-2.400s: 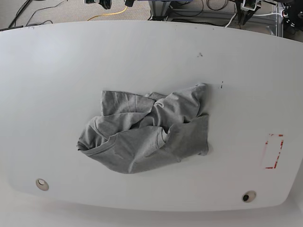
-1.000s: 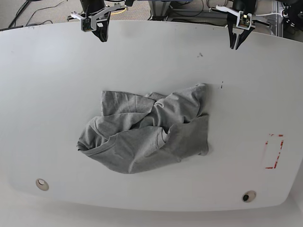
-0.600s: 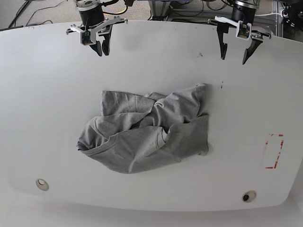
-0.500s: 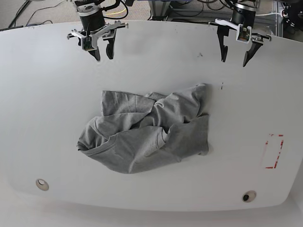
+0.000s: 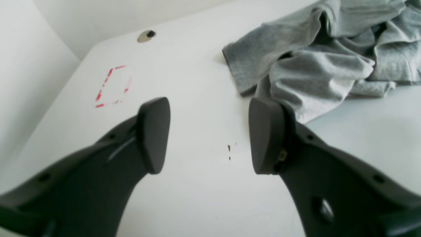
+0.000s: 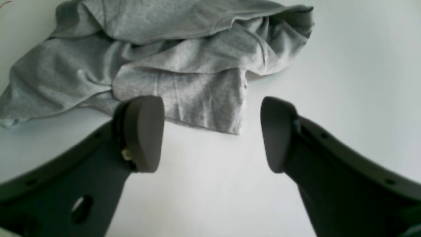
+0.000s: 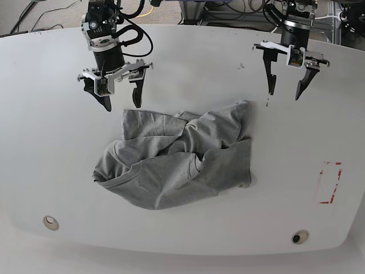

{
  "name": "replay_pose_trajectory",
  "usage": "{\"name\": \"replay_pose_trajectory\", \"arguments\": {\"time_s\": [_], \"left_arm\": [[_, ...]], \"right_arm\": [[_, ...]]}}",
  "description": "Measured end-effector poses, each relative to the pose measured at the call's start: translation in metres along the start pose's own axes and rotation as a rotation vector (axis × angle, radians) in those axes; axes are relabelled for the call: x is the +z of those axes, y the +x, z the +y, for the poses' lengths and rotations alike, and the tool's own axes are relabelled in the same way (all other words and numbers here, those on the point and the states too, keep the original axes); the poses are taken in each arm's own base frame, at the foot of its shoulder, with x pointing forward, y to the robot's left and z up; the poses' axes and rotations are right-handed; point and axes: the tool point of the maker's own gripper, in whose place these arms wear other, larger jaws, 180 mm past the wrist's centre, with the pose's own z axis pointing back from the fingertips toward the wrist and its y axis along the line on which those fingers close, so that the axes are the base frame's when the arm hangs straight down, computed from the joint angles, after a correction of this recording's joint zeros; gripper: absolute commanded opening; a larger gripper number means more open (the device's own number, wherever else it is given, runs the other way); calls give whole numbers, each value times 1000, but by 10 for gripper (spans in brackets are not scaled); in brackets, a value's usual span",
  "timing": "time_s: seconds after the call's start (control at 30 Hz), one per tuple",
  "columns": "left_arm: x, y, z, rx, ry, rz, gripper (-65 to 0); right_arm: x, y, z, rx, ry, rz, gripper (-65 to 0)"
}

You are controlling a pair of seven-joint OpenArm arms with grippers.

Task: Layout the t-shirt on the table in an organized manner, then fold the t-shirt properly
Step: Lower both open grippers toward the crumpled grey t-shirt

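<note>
The heather-grey t-shirt (image 7: pixel 177 157) lies crumpled in a heap in the middle of the white table (image 7: pixel 57 142), plain side showing, no lettering visible. My right gripper (image 7: pixel 121 104) hangs open just beyond the shirt's far left corner, and the right wrist view shows the t-shirt (image 6: pixel 164 65) past my empty right gripper (image 6: pixel 210 135). My left gripper (image 7: pixel 284 93) is open above bare table, beyond the shirt's far right corner. In the left wrist view my left gripper (image 5: pixel 209 135) holds nothing, with the t-shirt (image 5: pixel 315 65) ahead to its right.
A red tape rectangle (image 7: pixel 329 182) marks the table's right side. Two round grommets (image 7: pixel 51 222) (image 7: pixel 299 237) sit near the front edge. Small dark specks (image 5: pixel 229 148) dot the surface under the left gripper. Cables and equipment (image 7: pixel 228 11) lie beyond the far edge.
Both arms have come in from the far edge toward the shirt, the right one farthest. Both grippers have gone from shut to open. The shirt has not moved.
</note>
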Motion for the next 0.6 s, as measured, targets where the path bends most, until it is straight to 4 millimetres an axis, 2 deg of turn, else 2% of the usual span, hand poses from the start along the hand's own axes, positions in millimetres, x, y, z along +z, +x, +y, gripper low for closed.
{"name": "replay_pose_trajectory", "arguments": {"time_s": [0.17, 0.4, 0.53, 0.6], "left_arm": [[-4, -10, 1, 0, 4, 57, -290], [-6, -8, 2, -1, 7, 48, -290], [-6, -8, 2, -1, 6, 49, -290], [-6, -8, 2, -1, 7, 49, -290]], "right_arm": [[-19, 22, -3, 16, 1, -14, -211], [-40, 50, -7, 27, -4, -40, -211], [-52, 52, -10, 23, -8, -29, -211], [-57, 48, -11, 17, -9, -6, -211]]}}
